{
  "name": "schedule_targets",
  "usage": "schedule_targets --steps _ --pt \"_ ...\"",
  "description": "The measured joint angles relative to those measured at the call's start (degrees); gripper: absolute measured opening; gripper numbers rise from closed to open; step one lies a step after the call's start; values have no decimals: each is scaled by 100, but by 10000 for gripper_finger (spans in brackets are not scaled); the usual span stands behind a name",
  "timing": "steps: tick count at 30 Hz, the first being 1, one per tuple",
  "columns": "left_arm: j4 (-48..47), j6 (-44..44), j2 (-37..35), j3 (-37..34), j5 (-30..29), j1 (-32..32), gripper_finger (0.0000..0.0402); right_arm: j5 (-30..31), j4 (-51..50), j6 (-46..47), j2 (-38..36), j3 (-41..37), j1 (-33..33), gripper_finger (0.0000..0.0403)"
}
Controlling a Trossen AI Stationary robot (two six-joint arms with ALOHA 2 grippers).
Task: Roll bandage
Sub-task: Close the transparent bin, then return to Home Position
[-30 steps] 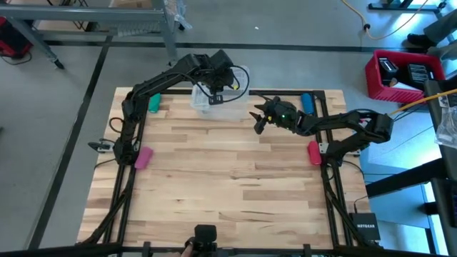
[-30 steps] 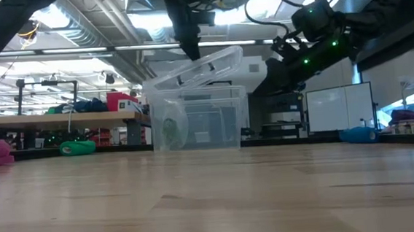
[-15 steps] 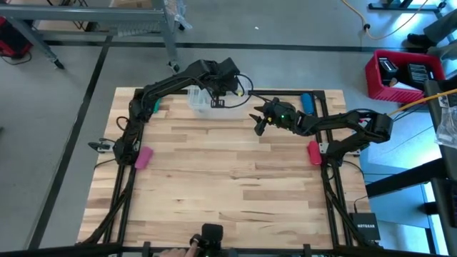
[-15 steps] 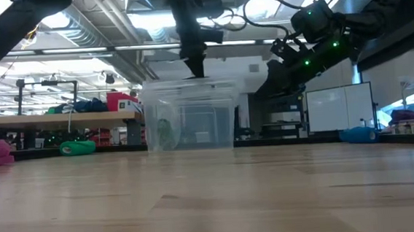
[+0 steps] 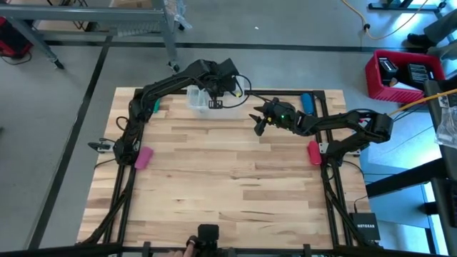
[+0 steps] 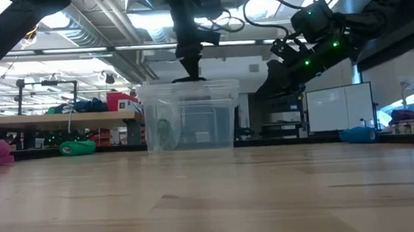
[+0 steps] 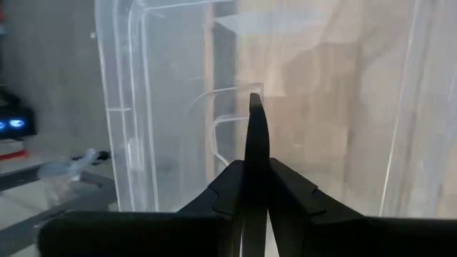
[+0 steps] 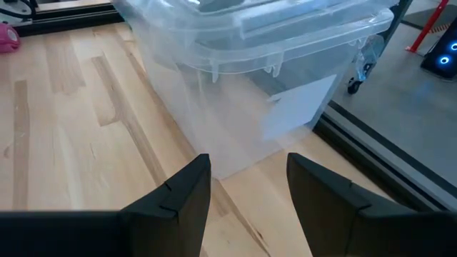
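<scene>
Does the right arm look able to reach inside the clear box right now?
Probably not. The lid lies closed on the clear box, with the shut left hand pressed on top. The right hand hovers open beside the box; only its outside looks reachable.

You cannot tell what the pale green shape (image 6: 166,130) inside the clear box (image 6: 189,117) at the desk's twelve o'clock edge is, blurred behind its cloudy wall.

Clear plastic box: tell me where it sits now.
In the high view, the clear plastic box sits at the table's far edge, left of centre, under the left pincer.
</scene>
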Motion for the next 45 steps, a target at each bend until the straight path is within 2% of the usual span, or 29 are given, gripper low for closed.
schedule_targets --steps 6,14,27,30,38,45 --pt "126 -122 29 0 119 99 43 -2 2 0 0 0 0 186" --pt "206 225 222 2 133 123 43 -6 0 -2 -2 0 0 186" --pt "245 -140 330 13 238 60 45 -9 7 -20 -2 0 0 186" --pt "252 -183 333 -2 311 60 64 -9 0 -20 -2 0 0 186" --pt "172 -192 343 140 266 -15 150 -9 -4 -20 -2 0 0 186" --pt "-165 -100 343 718 264 -124 174 -10 -6 90 -2 0 2 186"
